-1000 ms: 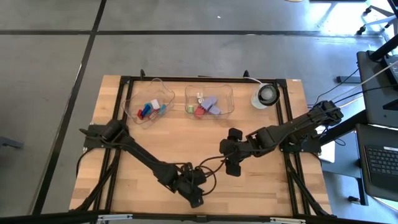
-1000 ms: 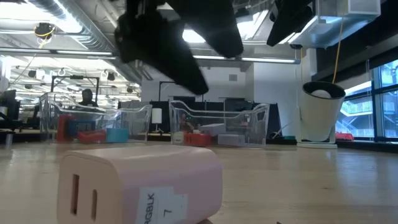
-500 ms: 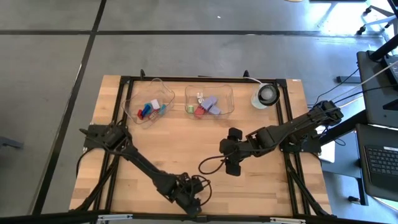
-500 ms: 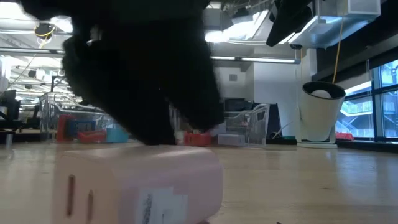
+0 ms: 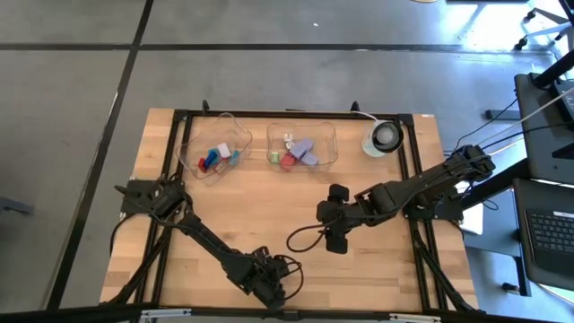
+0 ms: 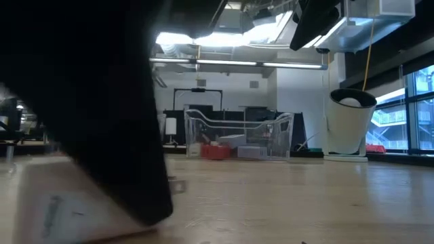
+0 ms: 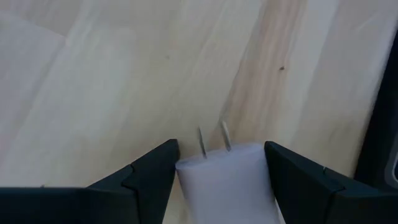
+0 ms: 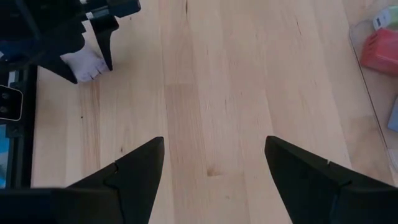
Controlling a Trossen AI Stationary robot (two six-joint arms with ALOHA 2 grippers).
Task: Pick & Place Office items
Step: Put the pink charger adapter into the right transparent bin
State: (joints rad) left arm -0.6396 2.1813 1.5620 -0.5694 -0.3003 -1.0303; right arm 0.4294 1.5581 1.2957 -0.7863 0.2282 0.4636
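A pale pink block [image 7: 227, 177] with two metal prongs [image 7: 214, 138] lies at the table's near edge, between the fingers of my left gripper [image 7: 221, 149]. The low view shows that block [image 6: 61, 207] behind the dark left gripper [image 6: 102, 135]. In the high view the left gripper [image 5: 273, 294] covers it. More small blocks in red, teal, lavender and green lie in two clear trays [image 5: 213, 148] [image 5: 302, 144] at the far side. My right gripper [image 5: 334, 229] hovers open over mid-table, touching nothing. My left gripper pinches the pale pink block by its two long sides [image 7: 186, 174], one finger [image 7: 155, 174] on each. It comes from above, pointing down, with the fingers lying along the block. The block rests flat on the table, prongs pointing level past the fingertips.
A round white object with a dark centre [image 5: 384, 137] stands at the far right corner. A dark cable loop [image 5: 305, 238] lies on the wood between the arms. Bare wood [image 8: 211, 93] stretches between the trays and the near edge. Black frame rails [image 5: 417, 179] border the table.
My left gripper has moved toward the table's near edge and down over the pale pink block, so its fingers now stand against the block's sides. In the low view the block has shifted left and turned. The right arm has kept still.
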